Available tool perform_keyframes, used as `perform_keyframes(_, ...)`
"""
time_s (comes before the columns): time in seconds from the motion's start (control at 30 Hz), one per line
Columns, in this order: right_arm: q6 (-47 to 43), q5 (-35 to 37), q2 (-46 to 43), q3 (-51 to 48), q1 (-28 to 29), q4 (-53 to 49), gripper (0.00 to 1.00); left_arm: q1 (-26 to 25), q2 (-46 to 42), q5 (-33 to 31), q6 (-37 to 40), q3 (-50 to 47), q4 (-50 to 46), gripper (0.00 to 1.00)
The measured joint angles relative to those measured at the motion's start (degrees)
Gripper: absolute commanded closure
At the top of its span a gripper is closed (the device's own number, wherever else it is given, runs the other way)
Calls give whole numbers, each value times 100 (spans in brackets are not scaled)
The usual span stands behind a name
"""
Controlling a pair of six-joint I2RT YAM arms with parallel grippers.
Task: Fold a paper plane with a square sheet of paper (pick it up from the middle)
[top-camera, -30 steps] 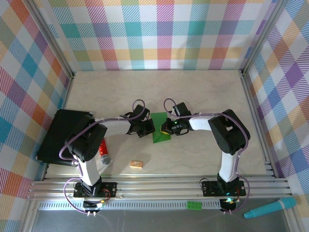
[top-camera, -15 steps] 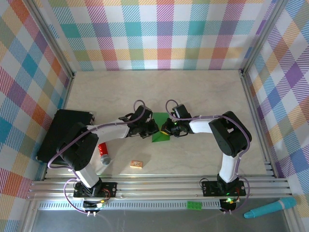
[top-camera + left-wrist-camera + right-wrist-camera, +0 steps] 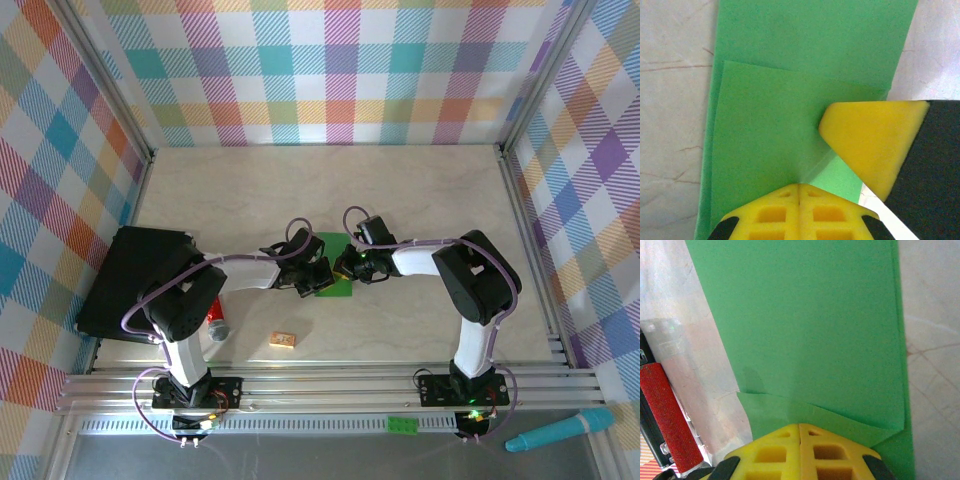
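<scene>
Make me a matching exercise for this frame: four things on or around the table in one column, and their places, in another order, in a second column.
Things:
1. green paper
2. black board
3. tan block
4. teal pen

Places:
A. outside the rails, at the near right corner
B. at the left edge of the table
C. in the middle of the table
D. near the front of the table, left of centre

Pairs: 1-C, 2-B, 3-D, 4-A
</scene>
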Motion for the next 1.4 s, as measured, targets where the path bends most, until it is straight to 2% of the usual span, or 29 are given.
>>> perform_keyframes(0.53, 2, -15, 0, -2, -2, 15, 98, 2, 94, 22, 2, 98, 50, 99)
perform_keyframes(1.0, 4, -15, 7, -17, -7, 66, 98, 31, -28, 90, -92, -345, 833, 100)
perform_keyframes(1.4, 4, -15, 7, -17, -7, 66, 98, 39, -214, 85, -111, -433, 903, 100)
